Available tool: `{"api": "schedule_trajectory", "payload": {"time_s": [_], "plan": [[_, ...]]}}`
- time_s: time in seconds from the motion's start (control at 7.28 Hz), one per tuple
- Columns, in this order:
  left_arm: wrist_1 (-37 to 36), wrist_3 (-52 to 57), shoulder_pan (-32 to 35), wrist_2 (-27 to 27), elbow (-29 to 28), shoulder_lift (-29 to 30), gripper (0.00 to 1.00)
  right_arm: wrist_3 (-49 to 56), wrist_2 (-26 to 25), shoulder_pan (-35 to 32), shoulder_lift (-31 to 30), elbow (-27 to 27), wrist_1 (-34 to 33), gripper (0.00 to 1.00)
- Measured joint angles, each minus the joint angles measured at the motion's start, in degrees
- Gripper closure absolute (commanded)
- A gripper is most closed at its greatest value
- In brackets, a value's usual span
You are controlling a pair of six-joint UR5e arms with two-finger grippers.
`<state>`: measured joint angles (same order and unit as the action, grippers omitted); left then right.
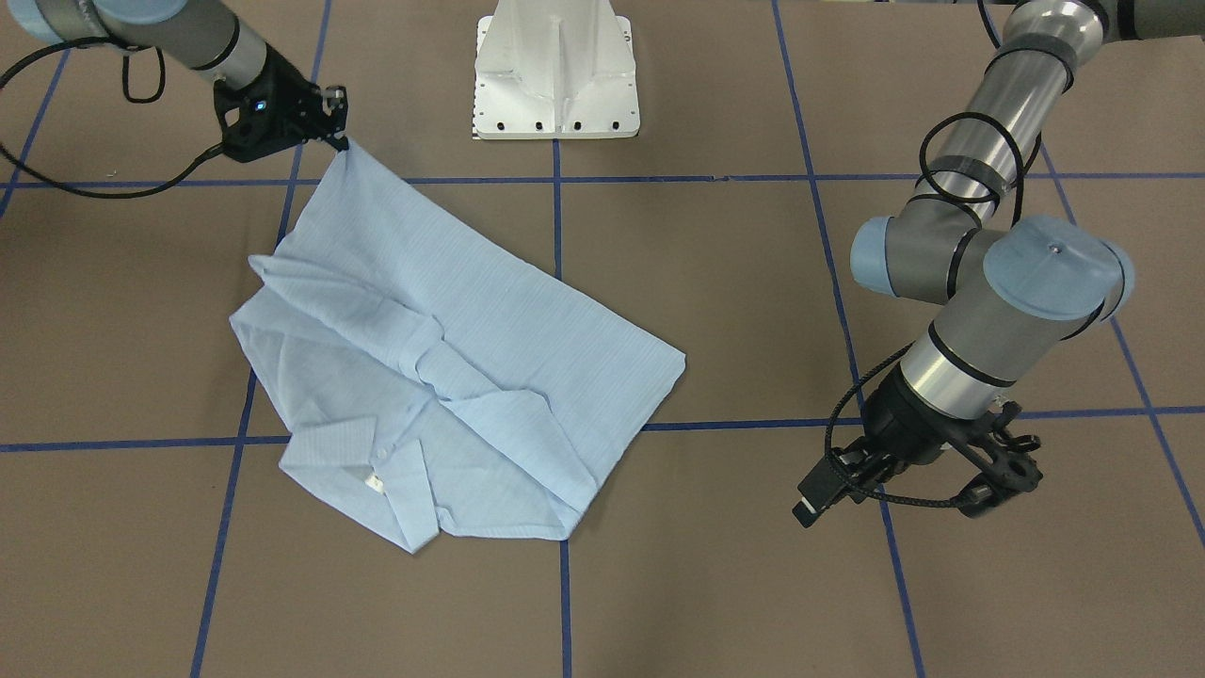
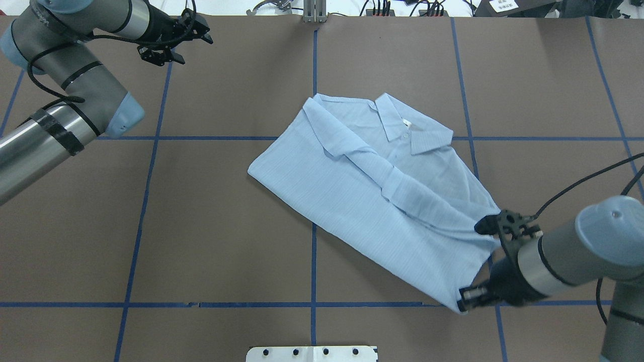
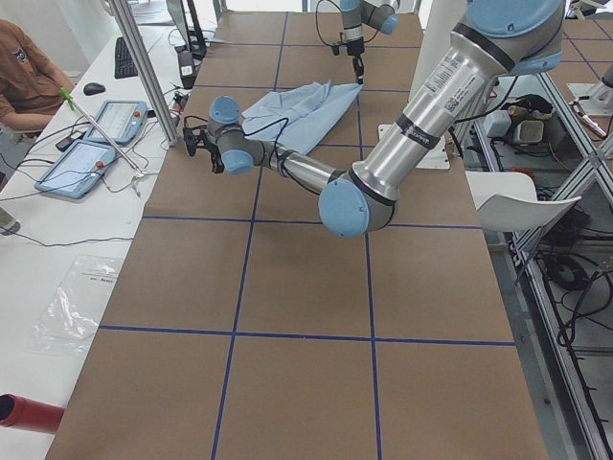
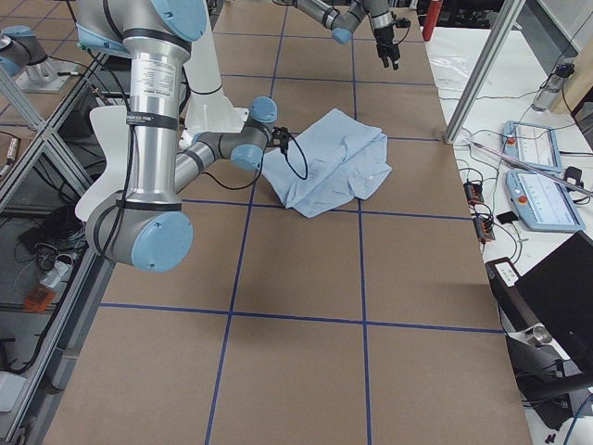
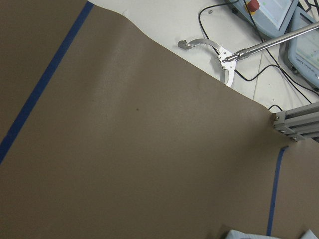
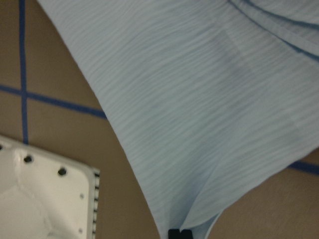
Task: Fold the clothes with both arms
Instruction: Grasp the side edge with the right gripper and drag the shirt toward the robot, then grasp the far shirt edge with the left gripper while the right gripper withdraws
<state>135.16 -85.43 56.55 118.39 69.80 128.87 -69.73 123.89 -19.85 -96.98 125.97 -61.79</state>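
Observation:
The light blue striped shirt (image 1: 490,330) lies partly folded on the brown table, collar and buttons up, with a sleeve laid across the body. It also shows in the overhead view (image 2: 352,191). My right gripper (image 1: 341,143) is shut on the shirt's hem corner nearest the robot base and pulls it to a point. In the right wrist view the fabric (image 6: 199,99) narrows down to the closed fingertips (image 6: 179,234). My left gripper (image 1: 927,485) is open and empty, well off to the shirt's side; it also shows in the overhead view (image 2: 181,42).
The white pedestal base (image 1: 555,75) stands at the table's robot side. Blue tape lines (image 1: 557,226) grid the table. Beyond the far edge lie a metal grabber tool (image 5: 219,55), control tablets (image 3: 96,139) and an aluminium post (image 5: 299,124). A seated person (image 3: 29,77) is at the side table.

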Motion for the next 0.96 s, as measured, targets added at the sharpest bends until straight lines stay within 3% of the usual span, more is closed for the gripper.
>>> {"api": "schedule_trajectory", "payload": {"time_s": [0.14, 0.41, 0.55, 0.96], "plan": [[0.01, -0.03, -0.05, 0.00, 0.51, -0.17, 0.10, -0.94, -0.27, 5.58, -0.42, 1.67, 0.10, 0.01], [0.00, 0.09, -0.34, 0.11, 2.10, -1.09, 0.01, -1.71, -0.59, 9.21, -0.40, 2.71, 0.32, 0.00], [-0.24, 0.17, -0.89, 0.39, 3.05, -1.29, 0.01, -1.76, -0.64, 6.92, 0.51, 2.73, 0.40, 0.00], [-7.73, -1.90, -7.95, 0.65, 11.56, -1.95, 0.01, -1.63, -0.60, -10.75, 5.21, 2.23, 0.45, 0.00]]}}
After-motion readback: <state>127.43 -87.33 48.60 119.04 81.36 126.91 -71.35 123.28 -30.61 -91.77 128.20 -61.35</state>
